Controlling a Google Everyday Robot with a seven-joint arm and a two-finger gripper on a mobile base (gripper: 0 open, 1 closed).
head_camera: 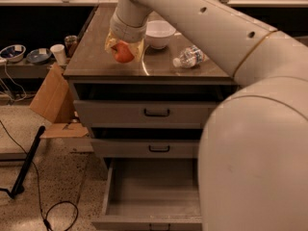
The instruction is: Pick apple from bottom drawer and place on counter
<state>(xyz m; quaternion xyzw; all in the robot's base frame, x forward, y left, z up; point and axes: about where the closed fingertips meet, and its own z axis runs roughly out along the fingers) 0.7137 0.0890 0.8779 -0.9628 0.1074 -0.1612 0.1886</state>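
We are holding the gripper (pixel 124 51) over the front left part of the counter (pixel 94 57); its two pale, see-through fingers (pixel 139 51) are pressing in on either side of the apple (pixel 122 53), and the hand is fully shut and is gripping the fruit; we cannot tell whether the apple is touching the counter's surface or hanging just above it. Our arm (pixel 207 23) is arching in from the right foreground, crossing above the back of the counter and bending down to the gripper; its bulky lower section is filling the right side of the view and hiding part of the cabinet.

On the counter, a white bowl (pixel 160 32) is sitting just behind and to the right of the gripper, apart from it; a clear plastic bottle (pixel 191 57) is lying on its side further right, near the front edge; a pale arc mark (pixel 146 67) is curving across the surface between the apple and the bottle.

Below, the top drawer (pixel 144 112) and the middle drawer (pixel 147 148) are showing their grey fronts and dark handles; the bottom drawer (pixel 151 220) is standing pulled well out, its flat grey floor facing up.

To the left, a cardboard box (pixel 52 100) is leaning by the cabinet; a white cup (pixel 59 53) is standing on a low side shelf (pixel 19 71); a black cable (pixel 53 211) is looping over the speckled floor.
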